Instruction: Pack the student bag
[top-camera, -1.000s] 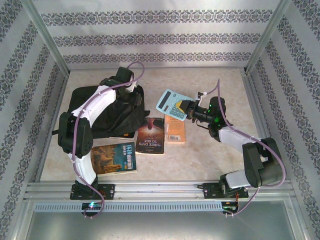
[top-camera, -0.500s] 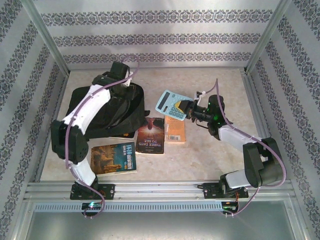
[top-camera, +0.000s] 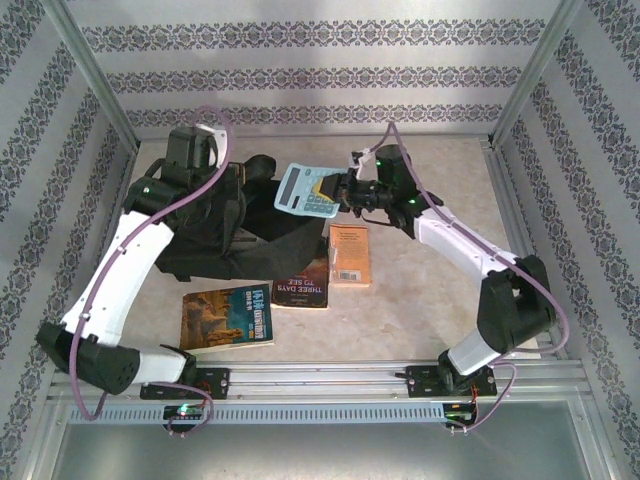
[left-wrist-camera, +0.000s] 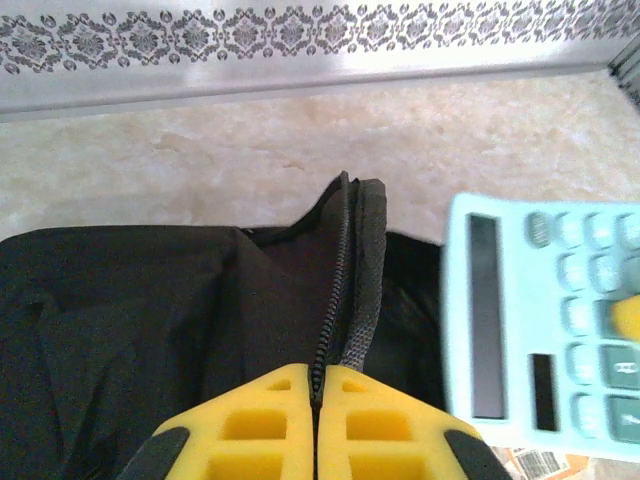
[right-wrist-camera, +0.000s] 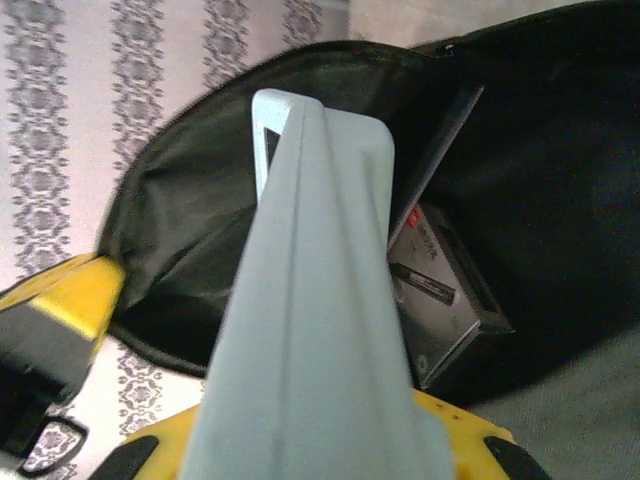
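Task thing: student bag (top-camera: 215, 235) lies at far left of counter (top-camera: 420, 320), mouth facing right. Just changed: left tool (left-wrist-camera: 315, 385) has swung to bag rim and closed, fingers now together, pinching zip edge (left-wrist-camera: 345, 270) and holding mouth agape. Right tool (top-camera: 335, 193), clamped on pale blue calculator (top-camera: 305, 190), has travelled from beside bag to its opening. Likely meaning: insertion is step in hand. Inside bag: flat dark item (right-wrist-camera: 440, 290), perhaps book. Outside on counter: blue-cover book (top-camera: 228, 317), dark book (top-camera: 300, 285) partly under bag, orange book (top-camera: 349, 253), all unpacked
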